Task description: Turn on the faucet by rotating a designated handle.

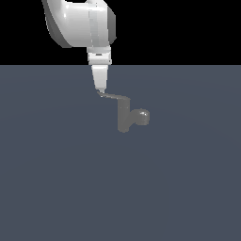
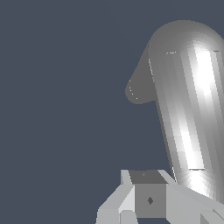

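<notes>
The small dull-grey faucet (image 1: 123,117) stands upright on the flat grey floor, with a rounded shiny-tipped side knob (image 1: 142,116) pointing to the exterior view's right. Its thin handle (image 1: 115,97) runs from the top of the body toward the exterior view's left. My gripper (image 1: 100,88) comes down from above with its fingers together, and its tip is at the handle's outer end. I cannot tell if they touch. In the wrist view the handle (image 2: 188,109) runs down the right side of the frame as a long shiny bar close beside my gripper (image 2: 148,192). A duller part of the faucet (image 2: 138,89) shows behind it.
The large white robot arm (image 1: 77,21) hangs over the scene at the top. The grey floor (image 1: 56,179) stretches flat around the faucet, with a black background above its far edge.
</notes>
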